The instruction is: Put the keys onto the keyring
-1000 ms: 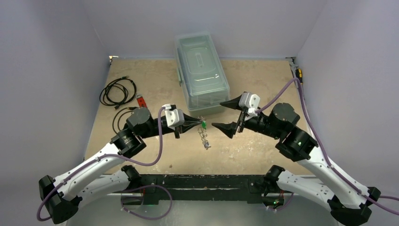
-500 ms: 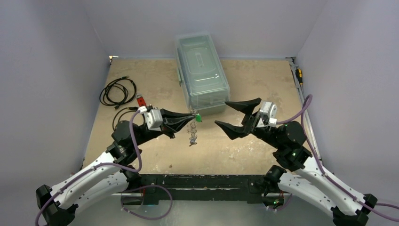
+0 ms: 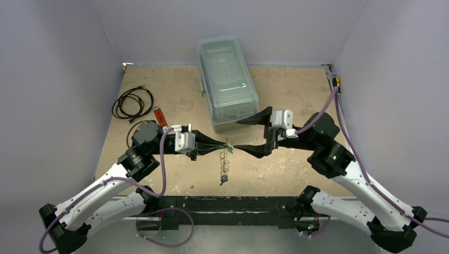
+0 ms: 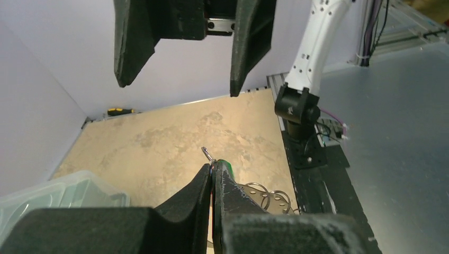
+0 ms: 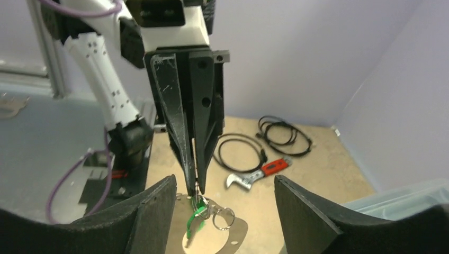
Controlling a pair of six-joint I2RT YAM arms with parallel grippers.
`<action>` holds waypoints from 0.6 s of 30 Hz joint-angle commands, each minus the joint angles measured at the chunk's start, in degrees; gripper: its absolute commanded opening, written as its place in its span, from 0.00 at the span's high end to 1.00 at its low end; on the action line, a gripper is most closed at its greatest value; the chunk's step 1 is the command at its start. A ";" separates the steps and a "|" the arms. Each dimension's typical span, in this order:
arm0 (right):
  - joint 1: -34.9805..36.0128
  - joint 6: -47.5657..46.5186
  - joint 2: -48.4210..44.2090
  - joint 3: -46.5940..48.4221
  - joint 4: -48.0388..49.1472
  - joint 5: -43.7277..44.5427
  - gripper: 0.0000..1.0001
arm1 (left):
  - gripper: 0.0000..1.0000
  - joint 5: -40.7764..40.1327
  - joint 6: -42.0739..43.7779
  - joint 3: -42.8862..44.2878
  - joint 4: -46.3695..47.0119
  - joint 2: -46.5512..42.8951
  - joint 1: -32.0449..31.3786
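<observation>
We see a tan counter (image 3: pixel 296 90) with pale purple walls (image 3: pixel 53 79) around it. A clear plastic box (image 3: pixel 226 79) with its lid on sits at the back, in the middle. On the left lie two black cables (image 3: pixel 132 102), each rolled in a loop. Just beside them lies a small red-handled tool (image 3: pixel 158 114) with a silver head. A yellow and black screwdriver (image 3: pixel 337 82) lies at the right edge.
</observation>
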 commanded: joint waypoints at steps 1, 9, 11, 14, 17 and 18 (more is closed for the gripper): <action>0.04 -6.86 2.94 5.80 -16.74 -6.62 0.33 | 1.00 7.90 4.90 2.83 -4.89 0.32 1.91; 0.04 -6.98 5.84 8.32 -18.76 -11.00 0.50 | 1.00 6.06 3.81 1.96 -3.03 -0.65 2.09; -0.01 -6.94 6.36 8.31 -18.64 -11.11 0.53 | 1.00 5.66 3.82 1.90 -2.93 -0.68 2.08; 0.04 -6.95 7.20 8.21 -18.31 -10.95 0.57 | 1.00 4.87 3.64 1.74 -2.69 -0.78 2.13; 0.03 -6.89 7.91 8.04 -17.55 -10.79 0.57 | 1.00 4.76 3.39 1.64 -2.40 -0.58 2.14; 0.04 -6.93 8.13 8.07 -17.36 -10.57 0.57 | 1.00 4.89 3.31 1.62 -2.36 -0.48 2.09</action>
